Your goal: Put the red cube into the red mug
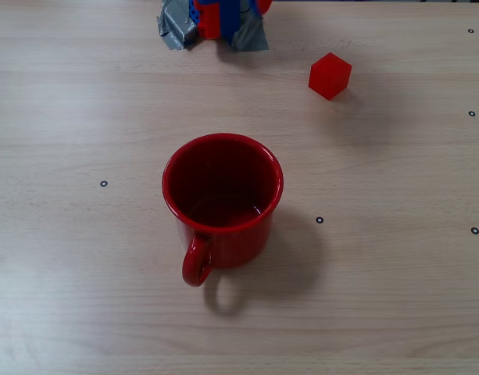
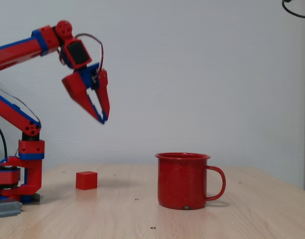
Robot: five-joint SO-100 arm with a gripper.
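Observation:
The red cube rests on the wooden table, apart from the mug. The red mug stands upright near the table's middle, with nothing inside it; its handle points toward the bottom of one fixed view and to the right in the other. My red and blue gripper hangs high in the air, above and slightly right of the cube, fingers pointing down with the tips together and nothing between them. The overhead fixed view does not show the gripper.
The arm's base sits at the table's edge, held down with grey tape. Small black dot marks are scattered across the tabletop.

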